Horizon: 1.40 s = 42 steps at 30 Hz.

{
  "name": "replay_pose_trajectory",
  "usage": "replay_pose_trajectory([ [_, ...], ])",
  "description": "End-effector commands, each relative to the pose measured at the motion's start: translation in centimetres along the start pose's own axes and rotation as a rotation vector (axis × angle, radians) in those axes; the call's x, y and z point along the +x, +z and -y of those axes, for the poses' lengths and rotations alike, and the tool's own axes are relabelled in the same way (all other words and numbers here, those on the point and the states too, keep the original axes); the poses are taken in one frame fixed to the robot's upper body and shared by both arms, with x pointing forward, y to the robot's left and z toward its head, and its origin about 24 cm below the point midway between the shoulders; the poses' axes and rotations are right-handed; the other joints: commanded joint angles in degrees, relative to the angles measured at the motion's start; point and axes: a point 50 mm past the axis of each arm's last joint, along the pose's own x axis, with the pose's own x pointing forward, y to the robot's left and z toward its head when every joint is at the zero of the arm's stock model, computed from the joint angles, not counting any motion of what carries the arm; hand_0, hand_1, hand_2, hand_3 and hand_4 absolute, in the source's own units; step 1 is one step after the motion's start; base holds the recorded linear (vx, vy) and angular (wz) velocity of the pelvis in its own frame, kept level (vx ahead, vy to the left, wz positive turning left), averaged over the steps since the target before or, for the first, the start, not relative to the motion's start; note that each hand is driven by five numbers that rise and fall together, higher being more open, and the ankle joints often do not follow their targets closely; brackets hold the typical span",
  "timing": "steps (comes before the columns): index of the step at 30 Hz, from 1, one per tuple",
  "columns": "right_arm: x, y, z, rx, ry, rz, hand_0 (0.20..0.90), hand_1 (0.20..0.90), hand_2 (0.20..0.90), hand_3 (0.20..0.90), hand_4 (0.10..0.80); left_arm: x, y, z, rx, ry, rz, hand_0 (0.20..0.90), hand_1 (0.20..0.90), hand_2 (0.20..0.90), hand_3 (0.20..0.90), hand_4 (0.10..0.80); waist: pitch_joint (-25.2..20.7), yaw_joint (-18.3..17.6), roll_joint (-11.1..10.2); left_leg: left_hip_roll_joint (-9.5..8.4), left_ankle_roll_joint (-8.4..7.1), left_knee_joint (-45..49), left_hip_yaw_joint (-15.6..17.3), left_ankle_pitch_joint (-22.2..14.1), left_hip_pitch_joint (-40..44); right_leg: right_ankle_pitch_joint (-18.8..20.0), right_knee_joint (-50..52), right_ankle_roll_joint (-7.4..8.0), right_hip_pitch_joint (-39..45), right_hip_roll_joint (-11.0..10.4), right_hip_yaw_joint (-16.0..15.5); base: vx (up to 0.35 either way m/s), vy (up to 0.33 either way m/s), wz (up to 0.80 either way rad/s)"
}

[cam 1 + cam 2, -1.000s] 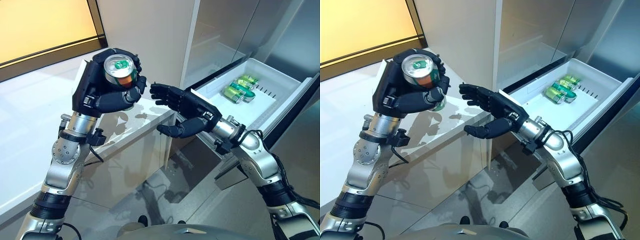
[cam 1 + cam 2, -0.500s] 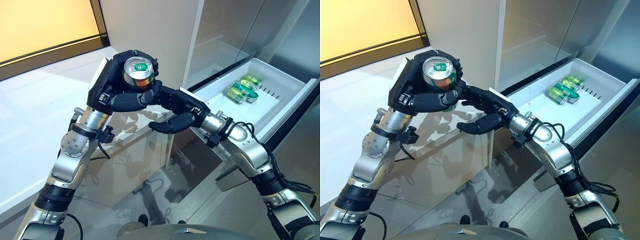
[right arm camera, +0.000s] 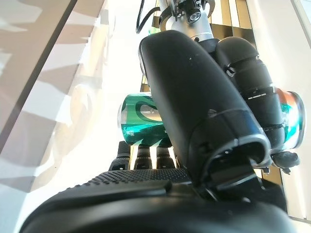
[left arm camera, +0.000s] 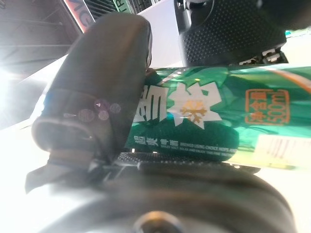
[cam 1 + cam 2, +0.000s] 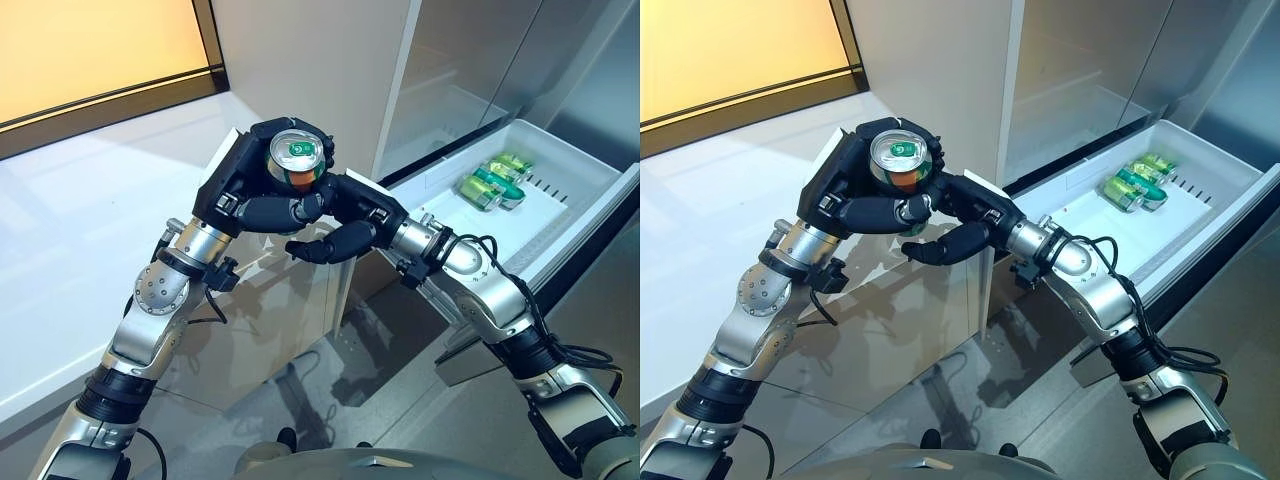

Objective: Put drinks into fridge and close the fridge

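From the left eye view, my left hand [image 5: 245,190] curls round a green drink can [image 5: 296,160], held upright above the white counter [image 5: 90,230]; my right hand [image 5: 352,215] meets it from 4 o'clock, fingers slipped under and beside the can, thumb spread below; at 2 o'clock the open fridge drawer [image 5: 560,215] holds more green cans [image 5: 492,185]. Left wrist view: my thumb [image 4: 97,92] presses the can's side [image 4: 204,116]. Right wrist view: can [image 3: 141,121] lies past my thumb [image 3: 204,97]; whether this hand grips it, I cannot tell.
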Motion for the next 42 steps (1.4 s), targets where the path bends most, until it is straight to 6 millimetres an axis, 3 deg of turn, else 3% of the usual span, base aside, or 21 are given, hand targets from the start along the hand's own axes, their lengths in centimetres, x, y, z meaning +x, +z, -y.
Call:
replay_pose_trajectory([
  [1,3.0,5.8,0.0,-0.089,0.047,0.253,0.834,0.834,0.834,0.823,0.723,4.3,5.9,0.5,-0.035,-0.070,0.370,0.300,0.300,0.300,0.200,0.100,-6.2,-0.2,0.1,-2.32,0.42,0.0,-2.5,-4.9,-0.7,-0.8,0.7,3.17,-0.6,-0.6,-0.5,0.000,0.000,0.00],
  [2,3.2,5.8,-0.1,-0.083,0.050,0.255,0.392,0.392,0.392,0.307,0.207,4.3,5.8,0.6,-0.045,-0.070,0.368,0.300,0.300,0.300,0.200,0.100,-6.3,-0.1,0.1,-2.27,0.42,0.0,-2.6,-5.5,-0.4,-1.2,0.6,3.18,-0.2,-0.5,-0.4,0.000,0.000,0.00],
  [3,3.2,5.8,-0.1,-0.084,0.050,0.256,0.392,0.392,0.392,0.307,0.207,4.3,5.8,0.6,-0.046,-0.070,0.369,0.300,0.300,0.300,0.200,0.100,-6.3,-0.1,0.1,-2.33,0.45,0.0,-2.5,-4.9,-0.6,-0.8,0.7,3.15,-0.5,-0.6,-0.5,0.046,0.000,0.00],
  [4,3.3,5.8,-0.2,-0.081,0.052,0.254,0.300,0.300,0.300,0.200,0.100,4.3,5.7,0.7,-0.051,-0.071,0.368,0.300,0.300,0.300,0.200,0.100,-6.4,0.0,0.2,-2.28,0.44,0.0,-2.6,-5.4,-0.4,-1.2,0.6,3.16,-0.2,-0.5,-0.5,0.000,0.000,0.00],
  [23,3.5,6.3,-0.2,-0.080,0.031,0.285,0.300,0.300,0.300,0.200,0.100,4.4,5.9,0.7,-0.072,-0.069,0.381,0.300,0.300,0.300,0.200,0.100,-6.3,0.1,0.0,-2.40,0.51,0.0,-2.8,-4.8,-0.7,-0.7,0.7,3.07,-0.6,-0.6,-0.6,0.001,0.000,0.00],
  [24,3.5,6.4,-0.1,-0.080,0.026,0.288,0.300,0.300,0.300,0.200,0.100,4.4,5.9,0.7,-0.070,-0.071,0.380,0.404,0.404,0.404,0.321,0.221,-6.3,0.1,0.0,-2.40,0.54,0.0,-2.8,-4.9,-0.7,-0.7,0.7,3.05,-0.6,-0.6,-0.6,-0.030,-0.001,0.01],
  [25,3.5,6.4,-0.1,-0.079,0.022,0.289,0.300,0.300,0.300,0.200,0.100,4.4,5.9,0.7,-0.067,-0.072,0.379,0.573,0.573,0.573,0.518,0.418,-6.3,0.1,0.0,-2.38,0.54,0.0,-2.8,-4.9,-0.7,-0.7,0.7,3.05,-0.6,-0.5,-0.6,0.000,0.000,0.00],
  [26,3.5,6.5,-0.1,-0.078,0.019,0.292,0.300,0.300,0.300,0.200,0.100,4.4,5.9,0.7,-0.065,-0.072,0.378,0.780,0.780,0.780,0.760,0.660,-6.4,0.1,0.0,-2.38,0.54,0.0,-2.8,-4.9,-0.7,-0.7,0.7,3.04,-0.6,-0.5,-0.6,0.000,0.000,0.00],
  [27,3.5,6.6,0.0,-0.078,0.016,0.295,0.300,0.300,0.300,0.200,0.100,4.4,5.9,0.7,-0.061,-0.071,0.379,0.900,0.900,0.900,0.900,0.800,-6.4,0.1,0.0,-2.39,0.54,0.0,-2.8,-4.8,-0.7,-0.7,0.7,3.04,-0.6,-0.5,-0.5,0.000,0.000,0.00],
  [42,1.8,9.5,1.8,-0.137,-0.203,0.480,0.300,0.300,0.300,0.200,0.100,3.7,6.8,-1.4,0.048,0.039,0.409,0.900,0.900,0.900,0.900,0.800,-6.6,0.0,0.3,-2.32,0.59,0.0,-2.8,-4.8,-0.9,-0.7,0.6,2.88,-0.8,-0.3,-0.1,0.000,0.000,0.00],
])
